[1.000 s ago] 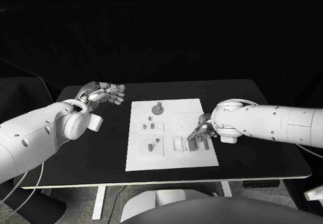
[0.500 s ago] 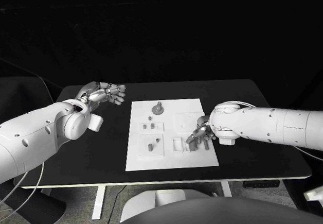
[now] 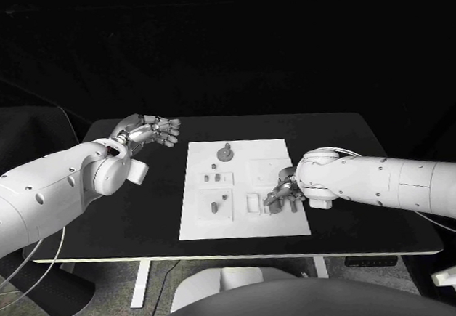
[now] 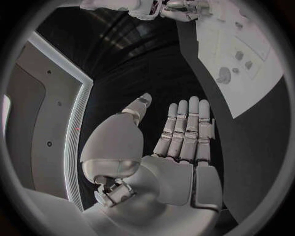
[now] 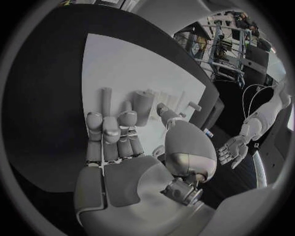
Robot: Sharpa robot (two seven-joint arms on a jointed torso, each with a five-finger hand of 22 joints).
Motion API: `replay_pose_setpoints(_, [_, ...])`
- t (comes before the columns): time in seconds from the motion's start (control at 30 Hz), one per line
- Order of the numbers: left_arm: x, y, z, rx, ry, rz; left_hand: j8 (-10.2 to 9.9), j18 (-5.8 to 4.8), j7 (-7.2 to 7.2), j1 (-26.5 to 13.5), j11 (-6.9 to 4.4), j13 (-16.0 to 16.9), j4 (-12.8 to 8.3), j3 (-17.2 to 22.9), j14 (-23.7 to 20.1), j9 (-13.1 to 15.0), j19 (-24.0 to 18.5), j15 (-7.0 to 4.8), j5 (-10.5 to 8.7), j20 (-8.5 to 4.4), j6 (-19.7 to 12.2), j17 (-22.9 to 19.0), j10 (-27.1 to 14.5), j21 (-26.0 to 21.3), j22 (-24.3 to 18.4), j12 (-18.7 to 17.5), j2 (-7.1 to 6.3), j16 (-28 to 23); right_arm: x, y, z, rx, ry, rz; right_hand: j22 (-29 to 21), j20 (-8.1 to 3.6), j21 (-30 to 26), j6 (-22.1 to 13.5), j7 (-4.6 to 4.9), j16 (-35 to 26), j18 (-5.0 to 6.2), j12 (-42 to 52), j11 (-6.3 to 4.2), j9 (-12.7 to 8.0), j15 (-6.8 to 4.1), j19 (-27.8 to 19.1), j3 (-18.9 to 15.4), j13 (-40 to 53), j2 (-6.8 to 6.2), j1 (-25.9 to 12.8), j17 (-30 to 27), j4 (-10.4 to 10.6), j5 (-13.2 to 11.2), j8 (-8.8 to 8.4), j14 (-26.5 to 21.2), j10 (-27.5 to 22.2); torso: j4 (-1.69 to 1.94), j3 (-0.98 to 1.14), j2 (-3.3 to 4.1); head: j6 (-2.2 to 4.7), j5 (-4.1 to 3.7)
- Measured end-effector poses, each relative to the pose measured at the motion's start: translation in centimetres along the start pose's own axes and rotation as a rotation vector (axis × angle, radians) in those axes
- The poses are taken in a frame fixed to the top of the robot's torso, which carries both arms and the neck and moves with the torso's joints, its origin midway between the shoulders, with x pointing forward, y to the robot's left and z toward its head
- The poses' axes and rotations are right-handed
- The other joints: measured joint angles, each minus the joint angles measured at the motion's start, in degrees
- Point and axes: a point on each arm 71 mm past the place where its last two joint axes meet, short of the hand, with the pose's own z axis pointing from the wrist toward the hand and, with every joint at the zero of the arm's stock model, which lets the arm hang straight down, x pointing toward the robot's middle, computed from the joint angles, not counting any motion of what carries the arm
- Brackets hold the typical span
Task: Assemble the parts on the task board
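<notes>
Two hands differ: the right hand (image 3: 283,195) reaches fingers-down among grey parts (image 3: 274,203) on the task board (image 3: 244,226), grasp unclear, while the left hand (image 3: 150,129) hovers open, so securing one part seems next.

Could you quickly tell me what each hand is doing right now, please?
Left hand: open, holding nothing, off the board.
Right hand: down on the board among the parts; grip cannot be told.

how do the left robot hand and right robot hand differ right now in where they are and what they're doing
The left robot hand is held off the white board, over the bare black table beside its far corner; the right robot hand is down on the board's near right part. The left robot hand is open, fingers straight, holding nothing; the right robot hand's fingers reach among the small grey parts. Both are silver, on white arms.
</notes>
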Motion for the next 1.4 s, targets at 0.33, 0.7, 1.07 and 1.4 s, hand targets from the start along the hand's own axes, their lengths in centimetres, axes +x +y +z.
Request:
replay_pose_setpoints(0.33, [0.0, 0.0, 0.0, -0.001, 0.000, 0.000, 0.00, 0.00, 0.00, 0.00, 0.00, 0.00, 0.15, -0.15, 0.00, 0.00, 0.00, 0.00, 0.00, 0.00, 0.00, 0.01, 0.00, 0.00, 0.00, 0.00, 0.00, 0.00, 0.0, 0.0, 0.1, 0.001, -0.005, -0.001, 0.18, 0.00, 0.00, 0.06, 0.05, 0.57, -0.01, 0.91, 0.18, 0.01, -0.13, 0.00, 2.20, 0.44, 2.94, 2.47, 0.39, -2.87, 0.00, 0.44, -0.27, -0.21, -0.07, 0.00, -0.03, 0.00, 0.01])
replay_pose_setpoints(0.7, [0.0, 0.0, -0.1, -0.002, 0.003, -0.001, 0.00, 0.00, 0.00, 0.00, 0.00, -0.01, 0.15, -0.15, 0.00, 0.00, 0.00, 0.00, 0.00, 0.00, 0.00, 0.01, 0.00, 0.00, 0.04, 0.00, 0.00, 0.00, -0.3, 0.1, 0.4, 0.005, -0.017, -0.005, 0.38, 0.20, 0.00, 0.32, 0.32, 0.94, -0.01, 1.28, 0.00, 0.02, -0.16, -0.20, 4.64, 0.76, 4.47, 6.14, 0.63, -5.64, 0.22, 0.38, -0.36, -0.40, -0.05, -0.06, -0.02, 0.00, -0.09])
replay_pose_setpoints(1.07, [0.0, 0.1, -0.1, -0.005, 0.005, -0.001, -0.21, -0.01, 0.00, 0.00, 0.00, -0.02, 0.15, -0.15, 0.00, 0.00, 0.00, 0.00, 0.00, 0.00, 0.00, -0.04, 0.00, 0.00, 0.03, 0.00, 0.00, 0.00, -0.3, -0.1, 0.3, 0.006, -0.039, 0.003, 0.61, 0.20, 0.02, 0.53, 0.53, 1.59, 0.34, 1.83, 0.01, -0.02, -0.05, -0.20, 5.47, 1.01, 4.60, 8.11, 0.80, -5.80, 0.77, 0.12, -0.45, -0.41, -0.06, -0.08, -0.04, 0.00, -0.21])
replay_pose_setpoints(1.4, [-0.2, 0.1, -0.1, -0.008, 0.003, -0.001, -0.21, -0.20, 0.00, -0.22, 0.00, -0.02, 0.15, -0.15, 0.00, 0.00, 0.00, 0.00, 0.00, 0.00, 0.00, -0.04, 0.00, 0.00, 0.03, 0.00, 0.22, 0.00, 0.4, -0.7, -0.7, -0.020, -0.052, 0.060, 0.69, 0.21, 0.01, 1.00, 0.34, 1.82, 0.33, 2.03, -0.22, -0.58, -0.26, -0.21, 6.07, 1.13, 5.23, 8.89, 0.87, -5.93, 1.33, 0.69, -0.22, -0.19, -0.16, -0.06, -0.08, 0.00, -0.32])
